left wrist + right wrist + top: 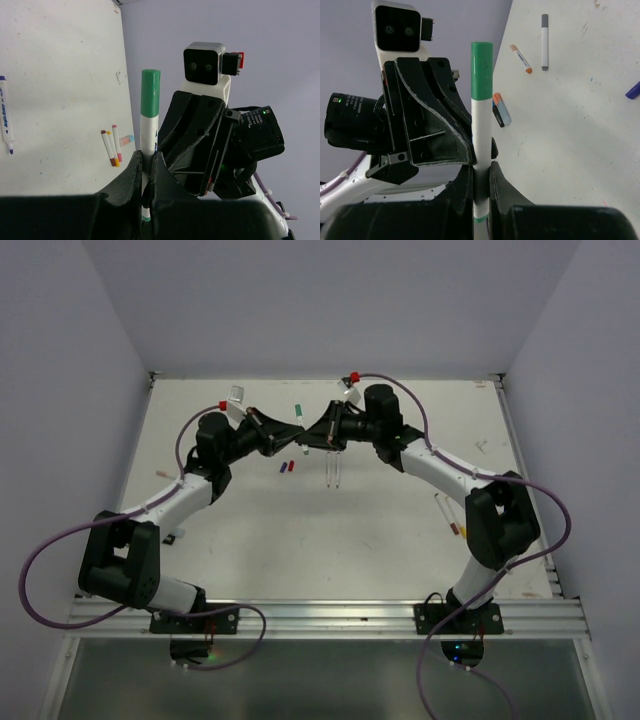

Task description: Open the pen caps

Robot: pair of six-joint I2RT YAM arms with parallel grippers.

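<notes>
1 green-capped pen [299, 418], 2 loose caps [286, 468], 2 arms [440, 470].

My left gripper [146, 167] and right gripper [481, 175] are matt black plastic, faintly grainy, with edges scuffed grey. The pen [481, 130] has a smooth, white, slightly glossy plastic barrel; its green cap [150, 92] is smooth satin plastic. The table [60, 75] is matt white, lightly smudged and scratched in places.
</notes>
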